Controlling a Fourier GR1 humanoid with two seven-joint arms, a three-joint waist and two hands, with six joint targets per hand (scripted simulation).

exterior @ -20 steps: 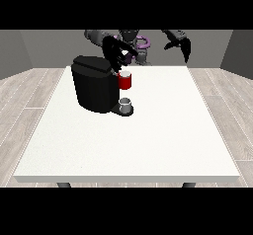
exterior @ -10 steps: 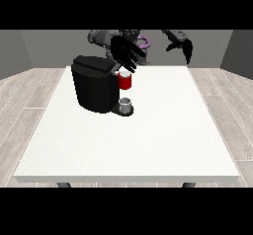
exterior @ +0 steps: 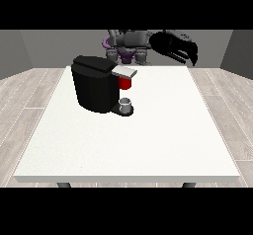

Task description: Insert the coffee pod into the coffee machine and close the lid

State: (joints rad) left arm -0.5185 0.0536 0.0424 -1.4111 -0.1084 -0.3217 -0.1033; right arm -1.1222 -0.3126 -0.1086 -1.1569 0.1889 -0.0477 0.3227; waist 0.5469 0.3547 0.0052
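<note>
White table (exterior: 148,145), unlabelled black coffee machine (exterior: 96,86), lid (exterior: 124,71) down.

White desk (exterior: 148,140) is standing on a grey wood-plank floor (exterior: 24,91); two dark legs are showing under its near edge. A black coffee machine (exterior: 94,88) is sitting directly on the desk, in the far part toward the view's left. Its base is jutting out toward the view's right and is carrying a small grey cup (exterior: 126,103). Nothing else is resting on the desk surface.
</note>
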